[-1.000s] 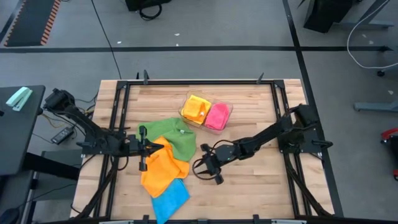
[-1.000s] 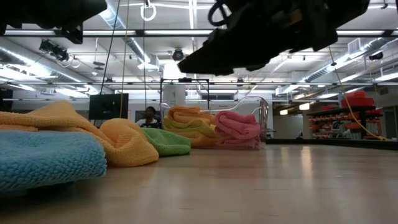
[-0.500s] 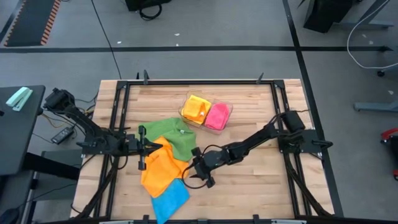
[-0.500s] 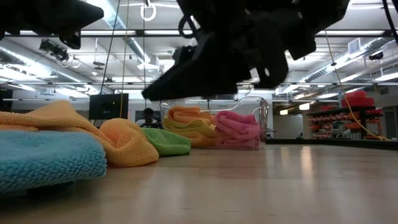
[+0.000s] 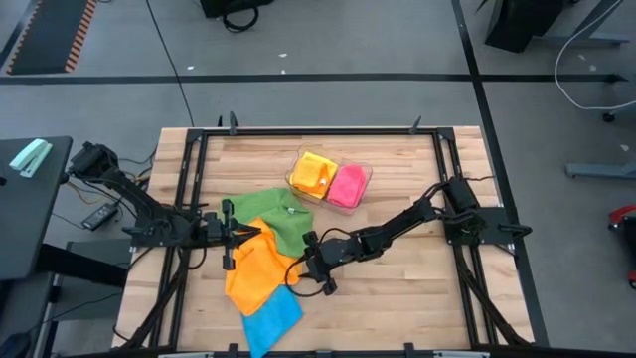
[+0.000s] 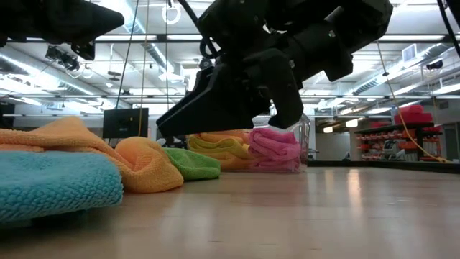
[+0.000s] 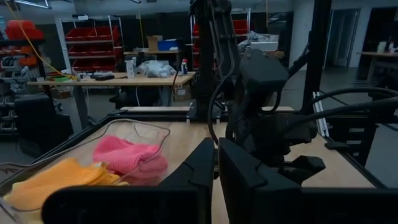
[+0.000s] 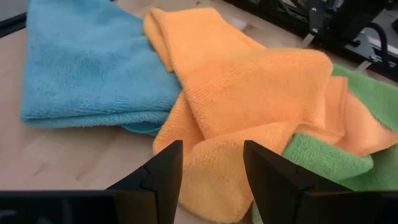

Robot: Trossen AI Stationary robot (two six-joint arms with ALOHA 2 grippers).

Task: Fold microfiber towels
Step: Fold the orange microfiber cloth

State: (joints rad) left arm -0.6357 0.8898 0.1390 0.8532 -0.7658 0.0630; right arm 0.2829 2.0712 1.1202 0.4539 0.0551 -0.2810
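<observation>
Orange towel (image 8: 249, 93) edge (bare tabletop (image 5: 417, 288) alongside) faces right gripper's (image 8: 211, 168) parted fingers.

clear plastic tray (image 5: 364, 175): on the wooden table (image 5: 397, 308), far side, well beyond the fingers | black side stand (image 5: 25, 214): off the table edge, behind the fingers, bearing a mint-green object (image 5: 31, 157) | red storage bins (image 7: 93, 50): on shelving in the room, far past the fingertips

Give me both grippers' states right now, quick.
Left gripper: closed, holding nothing visible.
Right gripper: open, empty, at the orange towel.
</observation>
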